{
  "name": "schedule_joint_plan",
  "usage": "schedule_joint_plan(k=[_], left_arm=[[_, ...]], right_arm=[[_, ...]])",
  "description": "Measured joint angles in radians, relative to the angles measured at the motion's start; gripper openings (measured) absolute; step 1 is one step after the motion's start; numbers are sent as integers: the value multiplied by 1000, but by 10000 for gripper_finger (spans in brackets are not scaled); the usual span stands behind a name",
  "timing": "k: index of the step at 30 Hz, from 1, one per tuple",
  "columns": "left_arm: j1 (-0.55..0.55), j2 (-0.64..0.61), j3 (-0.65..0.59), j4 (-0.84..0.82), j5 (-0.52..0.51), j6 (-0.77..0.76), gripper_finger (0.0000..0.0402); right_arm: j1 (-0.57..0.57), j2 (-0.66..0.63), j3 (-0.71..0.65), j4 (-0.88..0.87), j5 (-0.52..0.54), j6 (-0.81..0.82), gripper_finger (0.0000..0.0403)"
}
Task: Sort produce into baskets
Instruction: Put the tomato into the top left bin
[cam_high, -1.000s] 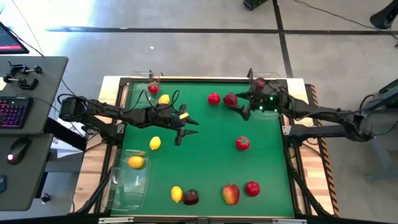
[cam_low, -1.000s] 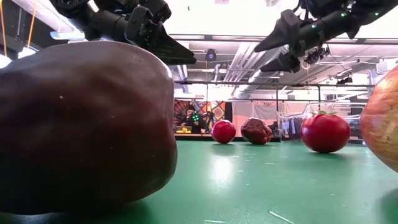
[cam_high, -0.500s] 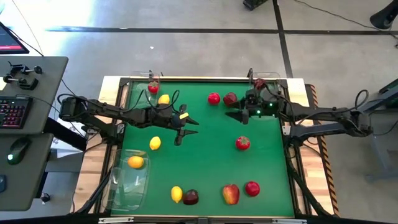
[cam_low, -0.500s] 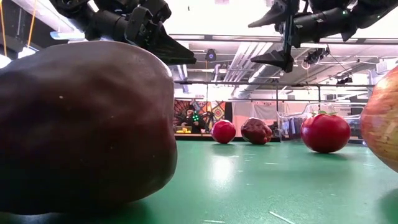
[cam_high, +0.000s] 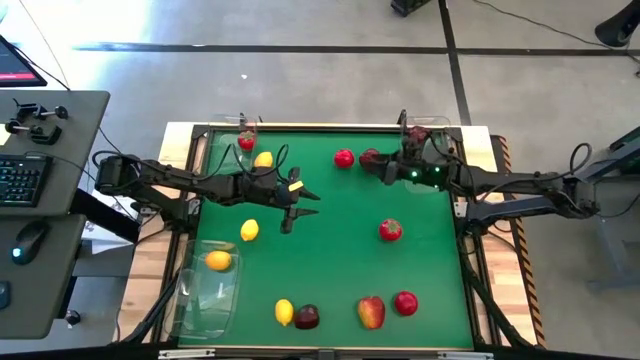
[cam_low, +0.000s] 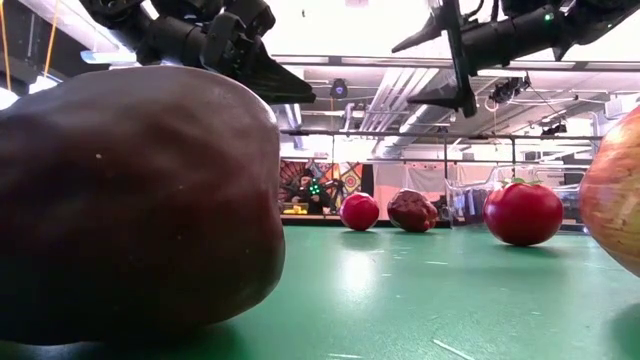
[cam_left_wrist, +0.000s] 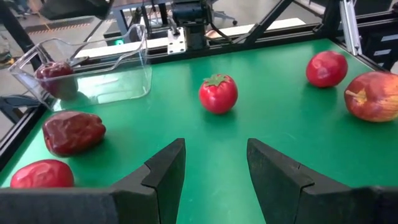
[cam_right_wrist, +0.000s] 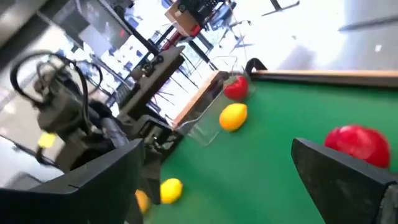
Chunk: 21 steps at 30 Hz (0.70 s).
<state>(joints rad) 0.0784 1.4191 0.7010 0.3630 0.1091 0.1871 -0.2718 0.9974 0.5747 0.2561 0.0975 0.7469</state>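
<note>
R gripper (cam_high: 385, 170) w/ fingers spread wide & empty, hovering right over dark red fruit (cam_high: 370, 157) by far tray (cam_high: 425, 128), prob lining up a grab; L gripper (cam_high: 300, 207) part-open, empty, waiting mid-table, lemon (cam_high: 249, 230) nearby.

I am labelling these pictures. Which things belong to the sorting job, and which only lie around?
Job: lemons, red apples, a dark wrinkled red fruit, clear trays, left gripper and right gripper, both open and empty.

Around: keyboard, mouse on the side desk.
</note>
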Motion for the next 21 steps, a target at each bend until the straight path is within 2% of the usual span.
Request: schedule_joint_plan(k=[3, 9, 11, 13, 17, 21], left_arm=[[0, 0, 0, 0, -15, 0, 158], [0, 0, 0, 0, -35, 0, 158], [0, 0, 0, 0, -35, 0, 158], [0, 0, 0, 0, -35, 0, 158], [0, 0, 0, 0, -35, -1, 158], [0, 0, 0, 0, -35, 0, 158]], right_arm=[[0, 2, 0, -10, 8, -45, 398], [-1, 5, 0, 4, 116, -3, 398], [-5, 5, 0, 29, 123, 10, 398], [-9, 5, 0, 86, 100, 20, 398], [-9, 4, 0, 171, -19, 13, 398], [-9, 3, 0, 168, -69, -6, 398]])
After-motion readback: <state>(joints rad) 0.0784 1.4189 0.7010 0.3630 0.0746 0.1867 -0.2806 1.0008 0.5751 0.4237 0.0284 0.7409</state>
